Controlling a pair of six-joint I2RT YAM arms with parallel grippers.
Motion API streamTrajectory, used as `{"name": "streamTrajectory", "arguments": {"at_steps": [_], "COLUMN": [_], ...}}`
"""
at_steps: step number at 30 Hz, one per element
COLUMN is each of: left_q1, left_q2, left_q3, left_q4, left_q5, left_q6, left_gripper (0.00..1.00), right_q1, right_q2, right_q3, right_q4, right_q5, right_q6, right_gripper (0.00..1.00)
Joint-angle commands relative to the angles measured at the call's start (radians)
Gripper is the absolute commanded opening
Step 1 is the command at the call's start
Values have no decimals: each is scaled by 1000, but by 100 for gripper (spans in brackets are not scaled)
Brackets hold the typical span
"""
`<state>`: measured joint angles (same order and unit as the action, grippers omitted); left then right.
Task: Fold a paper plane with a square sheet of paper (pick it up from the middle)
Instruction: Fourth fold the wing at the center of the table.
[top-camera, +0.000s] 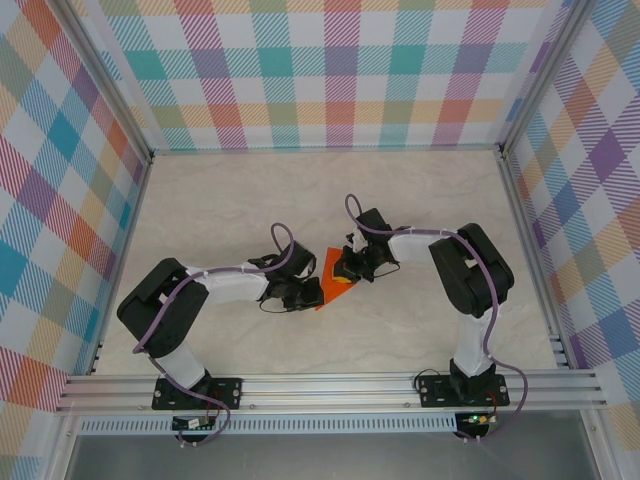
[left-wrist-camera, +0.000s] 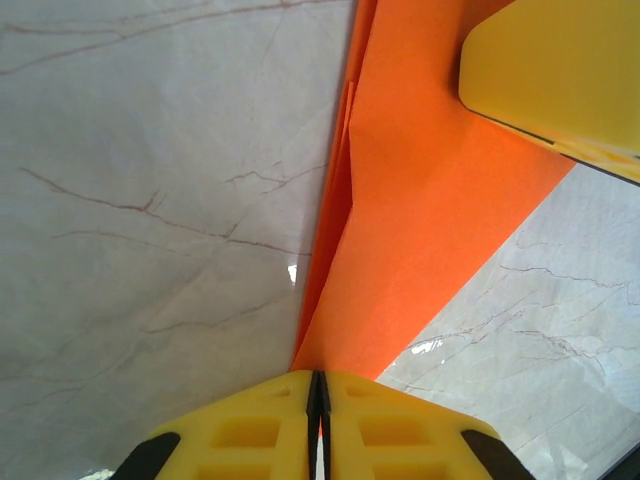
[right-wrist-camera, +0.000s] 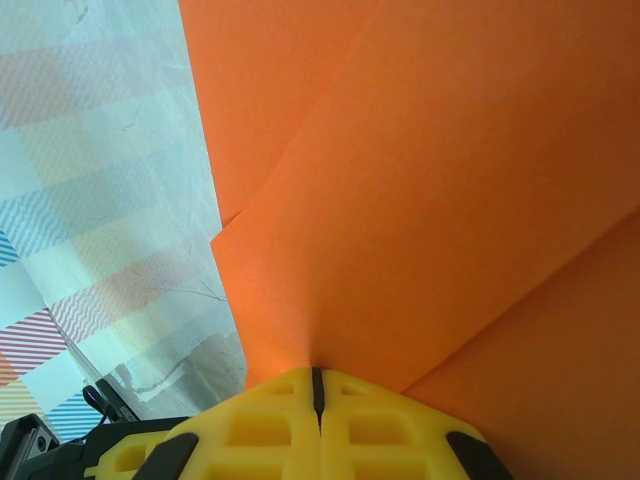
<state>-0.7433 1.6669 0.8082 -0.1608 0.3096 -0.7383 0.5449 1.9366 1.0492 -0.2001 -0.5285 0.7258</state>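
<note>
Near the middle of the worktop (top-camera: 200, 200), between the two arms, we find the sheet of paper (top-camera: 333, 270). It is bright orange and already creased, with layered edges showing in the left wrist view. The left fingers (left-wrist-camera: 250, 435) are slightly apart over a pointed end of the sheet, and the paper runs beneath them. The right fingers (right-wrist-camera: 260, 430) are clenched on another part of it, with overlapping flaps spreading away from their seam. Whether the sheet's lower edge touches the worktop we cannot tell.

We judge the step in hand to be pressing the fold flat with the left fingers while the right arm holds the sheet. To do it well we would keep the right grip still and move the left fingers with only light pressure along the existing crease, since paper this thin is likely to tear or slip at a pinch if the arms pull apart. We would line up the layered edges before pressing harder, because a skewed fold would probably leave the plane's nose off-centre. We would then press the fold down onto the worktop and loosen the right grip only once the left fingers pin the layers
</note>
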Motion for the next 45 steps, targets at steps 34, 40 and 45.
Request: {"name": "streamTrajectory", "arguments": {"at_steps": [34,40,45], "left_q1": [-17,-16,-12], "left_q2": [-130,-115,2], "left_q3": [-25,40,95], "left_q4": [-31,50,82], "left_q5": [8,-46,-32], "left_q6": [8,30,61], "left_gripper": [11,12,11], "right_q1": [1,1,1], "right_q2": [102,107,113], "right_q3": [-44,-41,-37], "right_q4": [-87,-86,-89], "right_q5": [167,167,162], "right_q6": [3,4,1], "right_gripper": [2,2,2]}}
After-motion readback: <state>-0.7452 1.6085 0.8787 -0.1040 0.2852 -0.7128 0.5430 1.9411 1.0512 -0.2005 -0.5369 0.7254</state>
